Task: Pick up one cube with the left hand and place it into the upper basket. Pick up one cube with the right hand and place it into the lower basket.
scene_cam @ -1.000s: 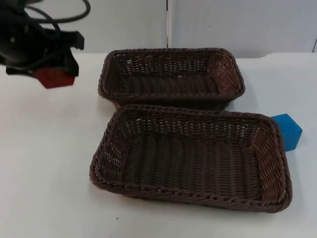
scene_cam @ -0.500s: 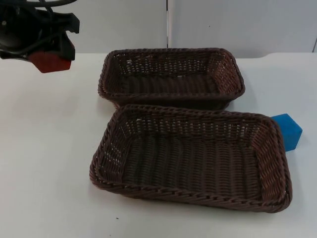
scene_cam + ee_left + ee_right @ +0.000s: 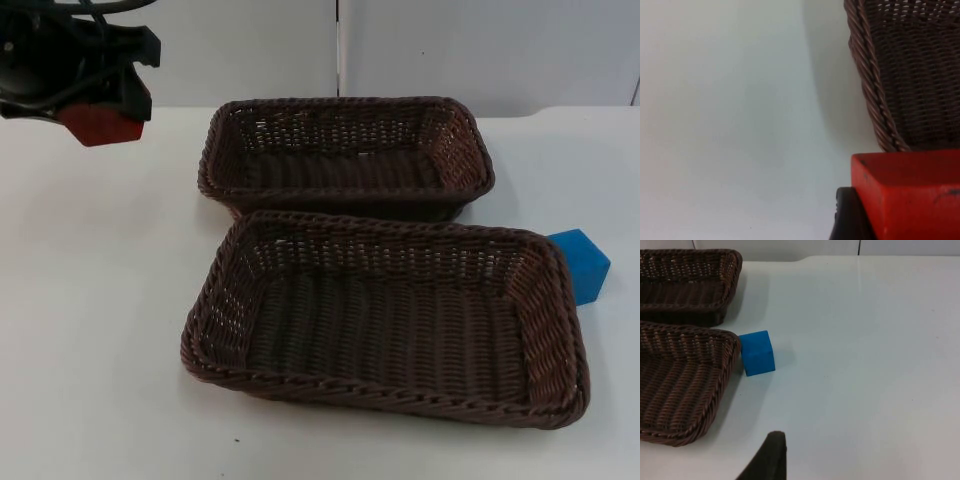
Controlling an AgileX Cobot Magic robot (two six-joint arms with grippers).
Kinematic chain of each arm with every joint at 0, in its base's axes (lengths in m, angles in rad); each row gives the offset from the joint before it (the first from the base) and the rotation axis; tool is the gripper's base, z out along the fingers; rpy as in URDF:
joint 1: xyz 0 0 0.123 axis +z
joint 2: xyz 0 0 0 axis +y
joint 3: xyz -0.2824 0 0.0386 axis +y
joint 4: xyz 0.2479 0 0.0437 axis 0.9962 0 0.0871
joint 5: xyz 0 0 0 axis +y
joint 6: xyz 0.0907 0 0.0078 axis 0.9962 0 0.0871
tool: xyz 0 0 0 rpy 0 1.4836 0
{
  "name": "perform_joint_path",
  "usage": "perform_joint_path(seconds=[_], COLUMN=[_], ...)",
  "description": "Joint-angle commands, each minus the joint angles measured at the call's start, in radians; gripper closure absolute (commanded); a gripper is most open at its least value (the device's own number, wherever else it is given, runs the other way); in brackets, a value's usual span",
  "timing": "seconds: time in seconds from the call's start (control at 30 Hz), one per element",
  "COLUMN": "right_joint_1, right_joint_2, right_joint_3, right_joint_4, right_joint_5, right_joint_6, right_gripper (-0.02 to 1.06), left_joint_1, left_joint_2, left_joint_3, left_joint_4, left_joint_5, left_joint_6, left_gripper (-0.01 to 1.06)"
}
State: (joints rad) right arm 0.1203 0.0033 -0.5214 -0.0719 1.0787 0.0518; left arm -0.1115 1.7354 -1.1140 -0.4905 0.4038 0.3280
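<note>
Since a second ago the left claw has gone up with its red cube; in the last half second it has stayed put. In the top view it hangs in the air at about ten o'clock, well to the left of the upper basket, not over it. The claw is clenched on the red cube — in the left wrist view the cube sits against a black fingertip, with the white surface below and a brown basket wall near it.

The two brown woven baskets touch each other in the middle of the surface. The lower basket is the nearer one. Both have nothing in them.

The blue cube sits on the surface at about three o'clock, right against the lower basket's right end. The right wrist view shows the blue cube touching that basket's rim.

The right arm waits — I cannot tell if the right claw is clenched or let go.
</note>
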Motion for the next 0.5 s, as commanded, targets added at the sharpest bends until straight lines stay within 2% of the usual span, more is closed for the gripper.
perform_joint_path(seconds=[0.0,0.47], right_joint_1=[-0.007,-0.007], right_joint_2=[-0.003,-0.003], right_joint_3=[0.005,0.005], right_joint_4=[-0.003,-0.003], right_joint_5=[0.001,0.001], right_joint_6=[-0.001,-0.001], right_gripper=[-0.01,-0.01], left_joint_1=[-0.007,-0.007], left_joint_2=[-0.012,-0.012], left_joint_3=[0.002,-0.001], left_joint_4=[-0.005,-0.019], left_joint_5=[-0.013,-0.056], left_joint_6=[0.002,0.007], left_gripper=[1.05,1.05])
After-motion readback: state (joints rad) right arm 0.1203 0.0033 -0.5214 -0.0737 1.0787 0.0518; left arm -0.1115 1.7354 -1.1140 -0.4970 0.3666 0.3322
